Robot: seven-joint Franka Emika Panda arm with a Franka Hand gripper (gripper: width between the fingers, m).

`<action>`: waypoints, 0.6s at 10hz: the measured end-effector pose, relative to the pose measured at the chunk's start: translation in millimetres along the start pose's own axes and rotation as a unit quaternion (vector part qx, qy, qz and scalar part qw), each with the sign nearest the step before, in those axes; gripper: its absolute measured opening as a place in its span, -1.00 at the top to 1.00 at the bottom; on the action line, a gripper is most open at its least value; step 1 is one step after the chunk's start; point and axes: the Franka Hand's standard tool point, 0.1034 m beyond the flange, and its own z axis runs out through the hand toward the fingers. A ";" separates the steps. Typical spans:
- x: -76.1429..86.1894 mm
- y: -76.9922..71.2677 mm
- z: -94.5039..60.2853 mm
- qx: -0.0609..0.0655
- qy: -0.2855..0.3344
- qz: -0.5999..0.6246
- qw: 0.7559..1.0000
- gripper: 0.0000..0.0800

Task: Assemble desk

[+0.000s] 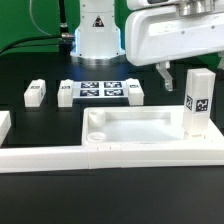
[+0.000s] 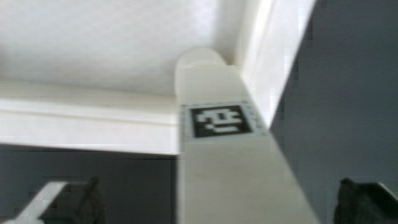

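The white rimmed tabletop [image 1: 130, 127] lies with its hollow side up, and its inner corner shows in the wrist view [image 2: 107, 60]. One white leg [image 1: 200, 102] stands upright at the tabletop's corner on the exterior view's right, its tag facing out. My gripper [image 1: 180, 72] hangs just above and beside that leg's top. In the wrist view the leg [image 2: 231, 150] rises between the two dark fingertips [image 2: 63, 200], with a gap on each side. My gripper [image 2: 215, 205] is open and holds nothing. Three more legs [image 1: 36, 93] [image 1: 67, 93] [image 1: 135, 92] lie behind the tabletop.
The marker board [image 1: 100, 90] lies flat among the loose legs at the back. A long white border rail [image 1: 100, 157] runs along the front, with another piece [image 1: 3, 127] at the exterior view's left. The robot's base [image 1: 97, 35] stands behind.
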 end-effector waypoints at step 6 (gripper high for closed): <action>5.6 5.0 0.5 0.000 0.007 0.124 0.992 0.24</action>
